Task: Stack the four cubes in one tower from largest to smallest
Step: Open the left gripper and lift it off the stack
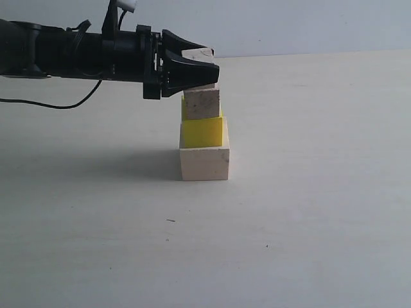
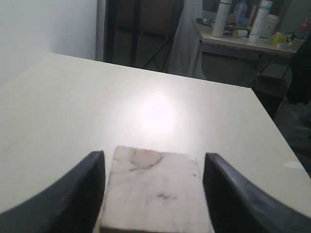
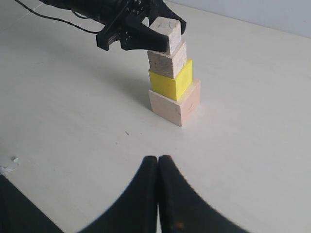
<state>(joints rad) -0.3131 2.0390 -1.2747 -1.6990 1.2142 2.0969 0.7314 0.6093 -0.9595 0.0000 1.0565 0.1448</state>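
Note:
The tower stands in the middle of the table: the large pale cube [image 1: 205,163] at the bottom, the yellow cube [image 1: 203,131] on it, then the speckled medium cube [image 1: 201,104]. The small cube [image 1: 199,53] rests on top, also visible in the right wrist view [image 3: 165,31] and the left wrist view [image 2: 153,194]. My left gripper [image 1: 215,67] reaches in from the left and straddles the small cube. It is open, with a narrow gap on each side between the fingers [image 2: 92,179] and the cube. My right gripper [image 3: 158,159] is shut and empty, well in front of the tower.
The black left arm and its cable [image 1: 64,106] stretch across the left side above the table. The table's far edge [image 2: 146,70] shows in the left wrist view, with a side table of bottles [image 2: 243,39] beyond it.

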